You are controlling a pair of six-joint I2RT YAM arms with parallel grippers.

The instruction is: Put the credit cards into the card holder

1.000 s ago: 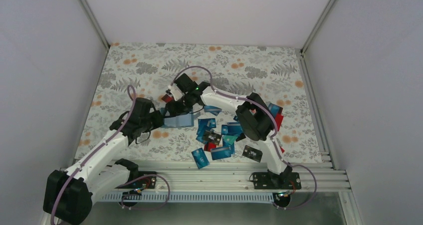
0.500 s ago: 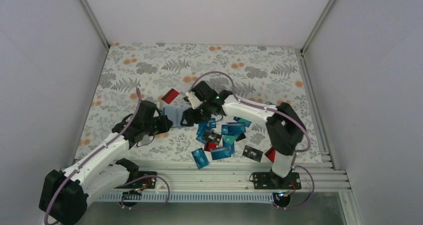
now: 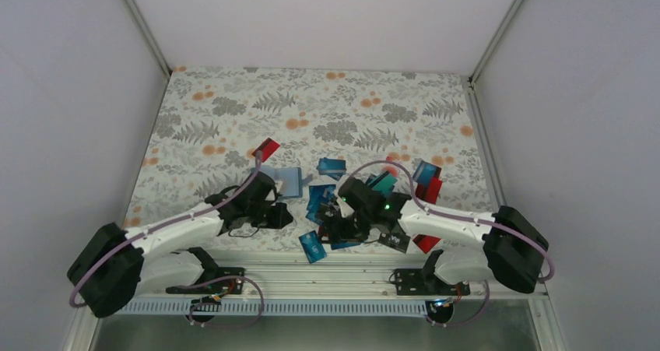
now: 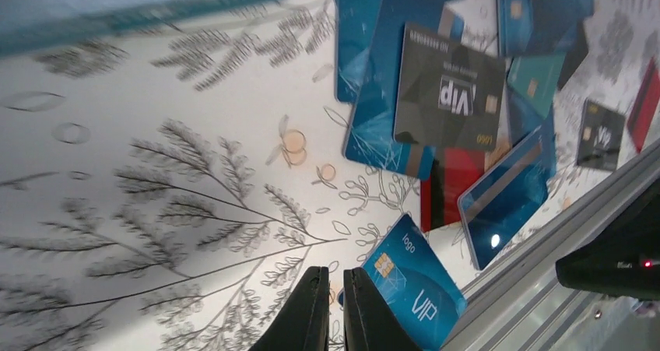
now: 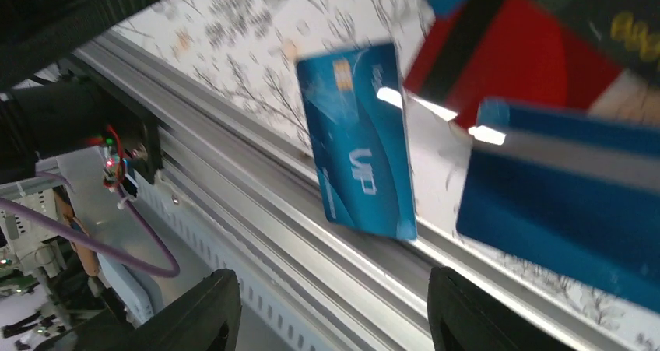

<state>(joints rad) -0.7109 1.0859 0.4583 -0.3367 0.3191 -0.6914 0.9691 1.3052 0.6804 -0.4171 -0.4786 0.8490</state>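
The card holder (image 3: pixel 285 181) lies open on the floral cloth left of centre, and its teal edge shows blurred at the top of the left wrist view (image 4: pixel 140 8). The credit cards (image 3: pixel 354 203) lie in a loose pile to its right. A red card (image 3: pixel 266 149) lies alone just beyond the holder. A blue VIP card (image 3: pixel 312 246) lies at the near edge and also shows in the left wrist view (image 4: pixel 412 277) and the right wrist view (image 5: pixel 358 141). My left gripper (image 4: pixel 335 304) is shut and empty, just left of that card. My right gripper (image 5: pixel 335 320) is wide open and empty over the near rail.
A metal rail (image 3: pixel 350 261) runs along the table's near edge, right under the right gripper. White walls enclose the cloth on three sides. A black VIP card (image 4: pixel 447 90) lies on top of the blue ones. More cards (image 3: pixel 426 176) lie at the pile's right.
Both arms have pulled back from the card holder toward the near edge. The holder now lies free on the cloth, and the red card lies beside it. The right gripper has stayed open.
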